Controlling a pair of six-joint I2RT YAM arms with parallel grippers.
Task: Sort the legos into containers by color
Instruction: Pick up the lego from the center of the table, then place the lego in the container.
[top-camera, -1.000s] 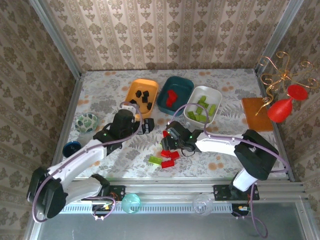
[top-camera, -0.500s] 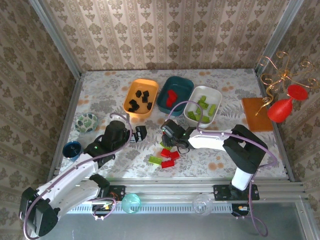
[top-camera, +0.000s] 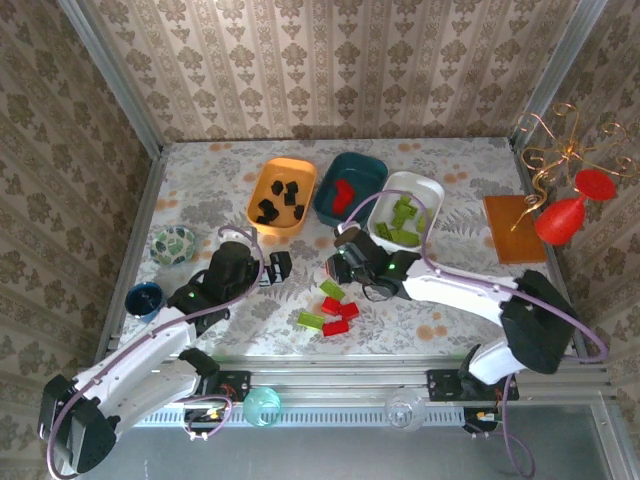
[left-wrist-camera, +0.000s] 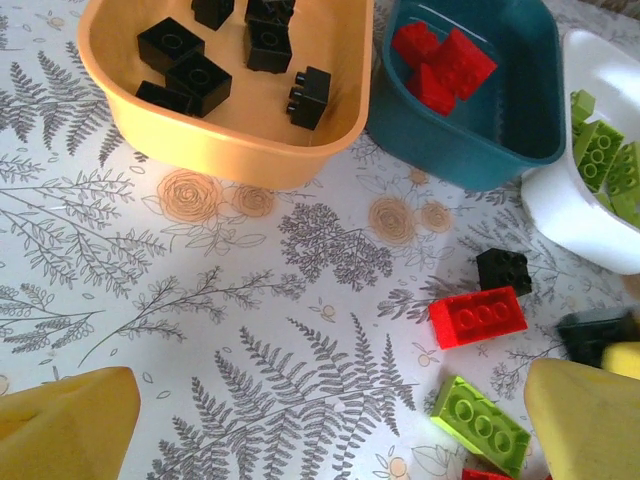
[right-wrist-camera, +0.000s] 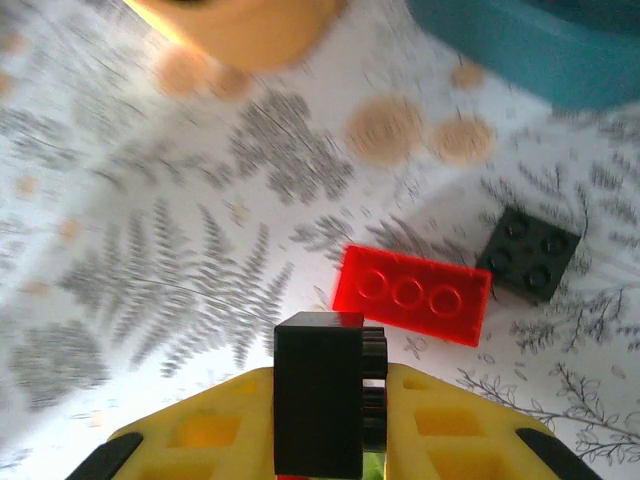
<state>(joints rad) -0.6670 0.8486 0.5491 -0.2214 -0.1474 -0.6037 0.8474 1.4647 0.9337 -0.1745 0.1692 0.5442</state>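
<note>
Nearest you, well short of the dark teal tub (top-camera: 372, 163), a loose cluster of legos (top-camera: 335, 310) lies on the table (top-camera: 200, 190), red and lime-green mixed. A touch closer to the teal tub, your right gripper (right-wrist-camera: 322, 395) is clamped on a black brick (right-wrist-camera: 316, 355), held over the tablecloth. Below it, on the teal tub's near side, a flat red brick (right-wrist-camera: 413, 293) lies just beside a second black cube (right-wrist-camera: 527, 252). Your left gripper (left-wrist-camera: 330, 425) hangs to the near left of the teal tub, jaws spread wide, nothing between them. On to the teal tub itself: red bricks (left-wrist-camera: 440, 65) inside. Just beside it on the left, the orange tub (left-wrist-camera: 225, 150) holds black cubes (left-wrist-camera: 190, 70). Just beside it on the right, the white tub (top-camera: 430, 188) holds green bricks (top-camera: 403, 215).
</note>
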